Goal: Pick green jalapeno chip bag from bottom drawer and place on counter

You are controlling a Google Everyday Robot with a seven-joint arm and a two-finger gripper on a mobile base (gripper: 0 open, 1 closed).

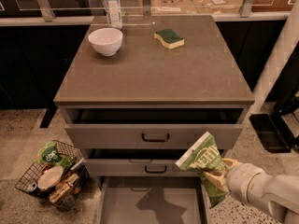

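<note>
The claw [216,174] sits low at the right of the view, in front of the cabinet. It is closed on the bag [201,160], with its tan fingers [228,164] pinching the bag's lower half. The white arm [261,190] runs off from it toward the bottom right corner.

The bag hangs in the air, tilted, its pale edge facing up and left. It is over the right front part of the bottom drawer [198,204], level with the front of the middle drawer [117,168], and well below the worktop [154,73]. It touches neither drawer nor worktop.

The bottom drawer is pulled far out. Its flat grey floor shows, with a dark shadow across the middle. The middle drawer and the top drawer [107,135] each stand a little open, and each has a black handle.

On the worktop a white bowl [105,41] stands at the rear left. A clear bottle [112,6] is just behind it at the back edge, and a green-and-yellow sponge [169,38] lies right of centre at the rear.

On the floor left of the cabinet is a wire basket [28,181] full of packets, with a green one on top.
</note>
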